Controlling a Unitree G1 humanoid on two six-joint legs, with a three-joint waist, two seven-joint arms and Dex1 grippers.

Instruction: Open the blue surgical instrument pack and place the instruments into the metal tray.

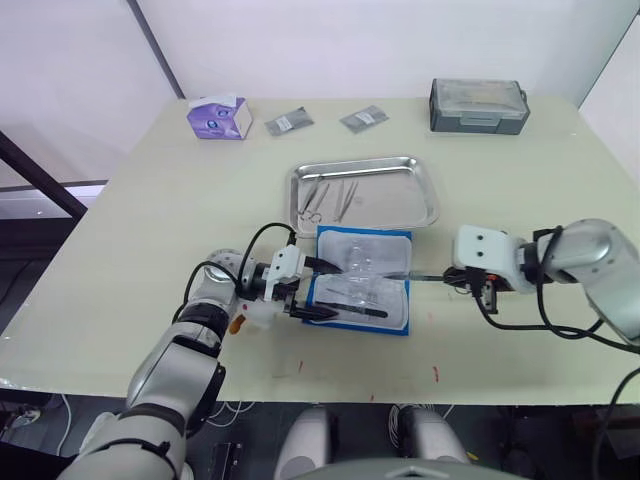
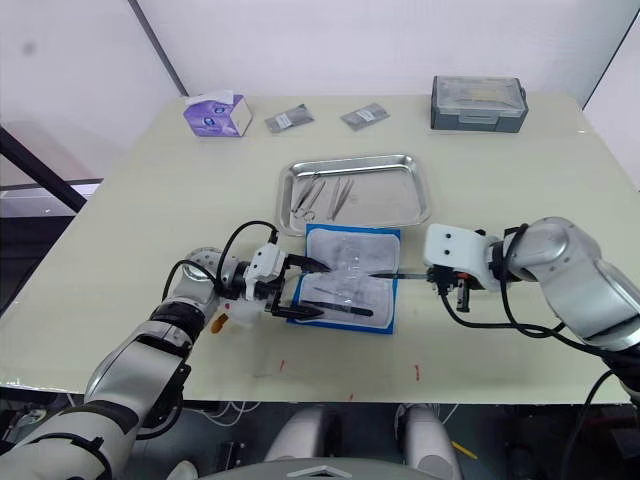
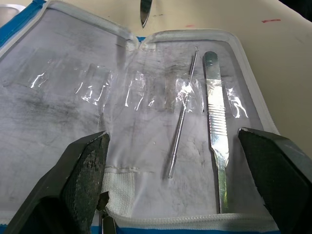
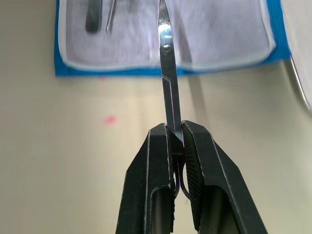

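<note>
**Scissors in transit, pack to tray**

Right gripper [image 4: 176, 146] is pinching a pair of scissors [image 4: 165, 73] just off the open blue pack [image 1: 361, 280], blades pointing across toward the left arm. The metal tray [image 1: 425, 205], already carrying several instruments [image 1: 325, 198], is lying just beyond the pack toward the table's far edge, nearer the right arm. Left gripper [image 3: 170, 180] is standing wide over the pack's lining, straddling a scalpel handle [image 3: 215, 122] and a probe [image 3: 183, 119].

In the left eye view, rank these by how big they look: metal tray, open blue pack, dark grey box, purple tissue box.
1. metal tray
2. blue surgical instrument pack, slightly smaller than the tray, though it lies nearer the camera
3. dark grey box
4. purple tissue box, smallest; both boxes sit farthest from the camera
</note>
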